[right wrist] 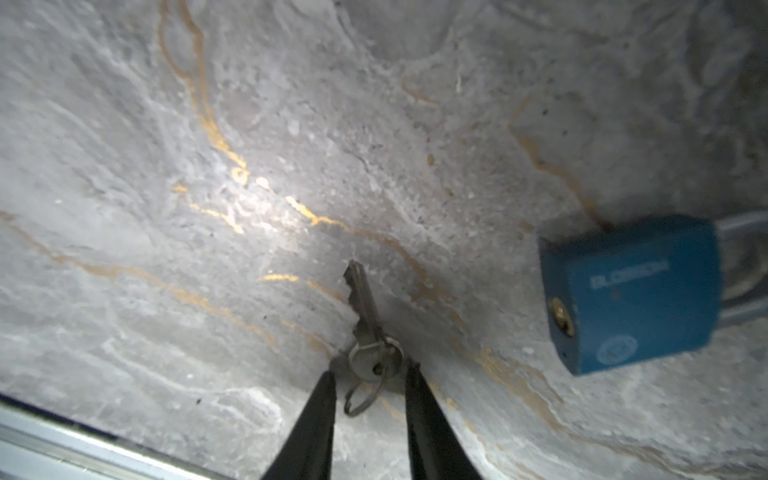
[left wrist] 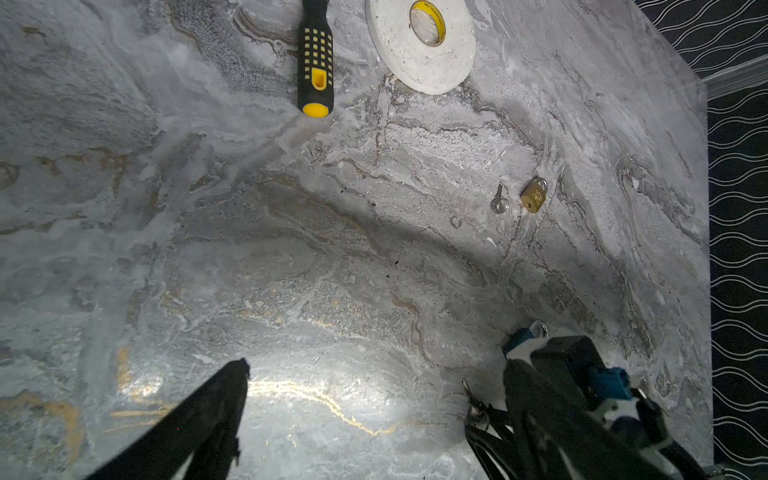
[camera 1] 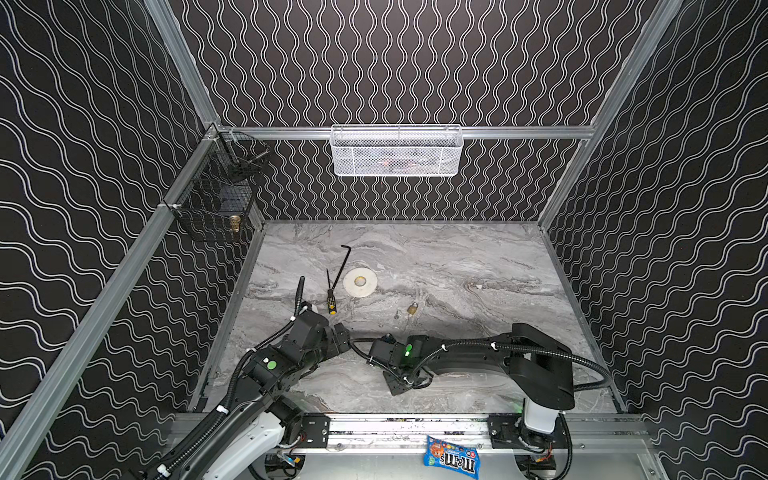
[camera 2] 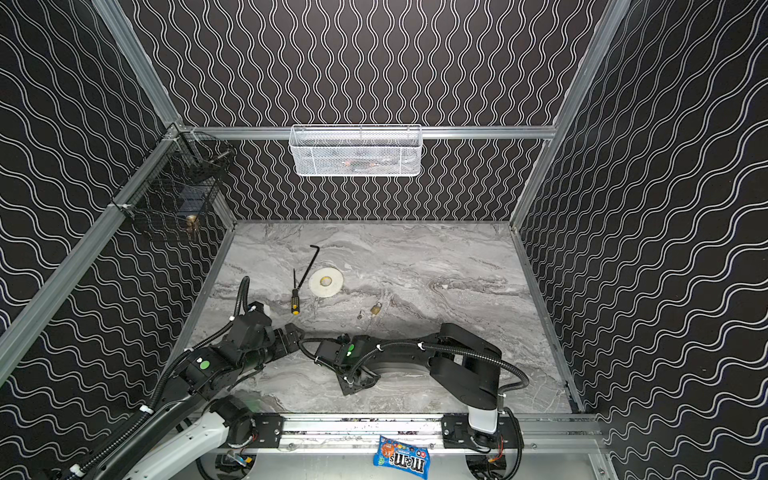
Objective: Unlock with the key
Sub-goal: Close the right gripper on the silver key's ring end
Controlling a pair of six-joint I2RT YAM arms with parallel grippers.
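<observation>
Fingers point(right wrist: 316, 419) of my right gripper point(right wrist: 371, 370) are standing a little apart, one on each side of the round head of the key point(right wrist: 365, 320). They are straddling it, not clamping it, and a sliver of tabletop is showing on one side. The key is lying flat on the marble table point(camera 1: 478, 257), near the middle of the front edge. Its blade is pointing away from my wrist and its wire ring point(right wrist: 361, 401) is lying between my fingers.

Just beside the key, not touching it, the blue padlock point(right wrist: 636, 295) is resting on its side with the brass keyhole end turned toward the key.

My left gripper point(camera 1: 341, 337) is hovering close to my right wrist with its jaws spread wide, holding nothing.

Moving out toward the middle of the table, a small brass padlock point(left wrist: 534, 195) and a small silver key point(left wrist: 498, 201) are lying side by side, slightly apart.

Further back and left I'm seeing a white tape roll point(camera 1: 360, 282), a black-and-yellow screwdriver point(camera 1: 331, 301) and a black hex key point(camera 1: 343, 264) lying close together.

A white mesh basket point(camera 1: 397, 149) is hanging on the back wall and a black wire basket point(camera 1: 216, 199) in the back left corner. A candy bag point(camera 1: 452, 457) is sitting beyond the front edge.
</observation>
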